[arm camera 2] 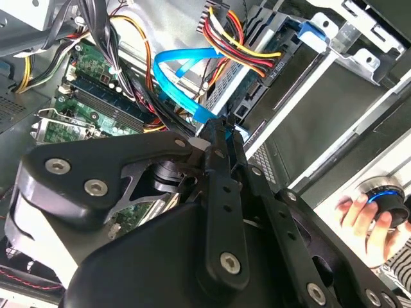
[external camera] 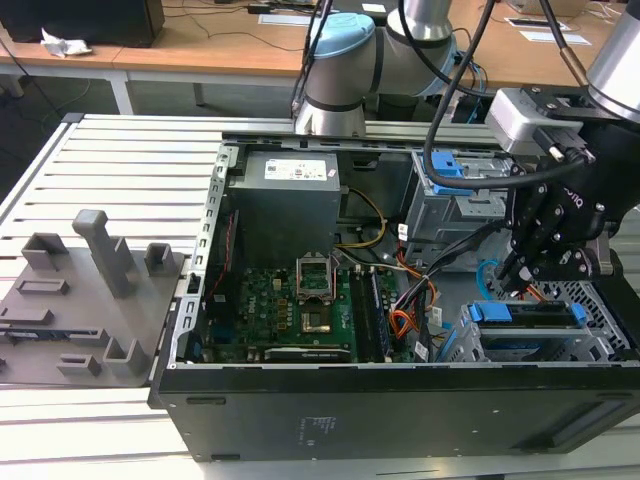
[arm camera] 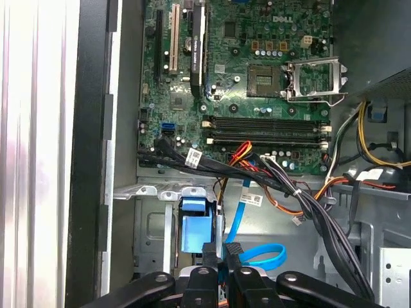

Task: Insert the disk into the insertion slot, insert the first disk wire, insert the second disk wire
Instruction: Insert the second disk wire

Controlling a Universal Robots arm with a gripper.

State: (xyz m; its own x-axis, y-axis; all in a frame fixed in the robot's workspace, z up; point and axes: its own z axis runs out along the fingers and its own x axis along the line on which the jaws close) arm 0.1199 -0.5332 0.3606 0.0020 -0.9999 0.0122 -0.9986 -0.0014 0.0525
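Note:
The disk (external camera: 527, 313), in its bright blue carrier, lies in the insertion slot (external camera: 603, 322), the grey perforated cage at the case's corner on the exterior view's right. My gripper (external camera: 515, 280) hovers just above the disk's end. Its fingers are drawn together on the dark plug end of the second disk wire (arm camera 2: 176, 64), whose light-blue loop curls beside the gripper (arm camera 2: 218, 125). The first disk wire (arm camera 2: 237, 45), a red, yellow and black bundle, ends in a black plug (arm camera 2: 270, 67) set against the drive's edge. The blue carrier (arm camera: 192, 224) and the blue loop (arm camera: 266, 256) flank the gripper (arm camera: 221, 251).
A larger grey cage with a blue latch (external camera: 455, 170) stands behind the gripper. The motherboard (external camera: 290, 300), an orange flat cable (external camera: 400, 322) and black cable bundles (arm camera: 308, 205) fill the case. A grey fixture plate (external camera: 80, 290) lies outside. A hand (arm camera 2: 363, 215) rests on a round knob.

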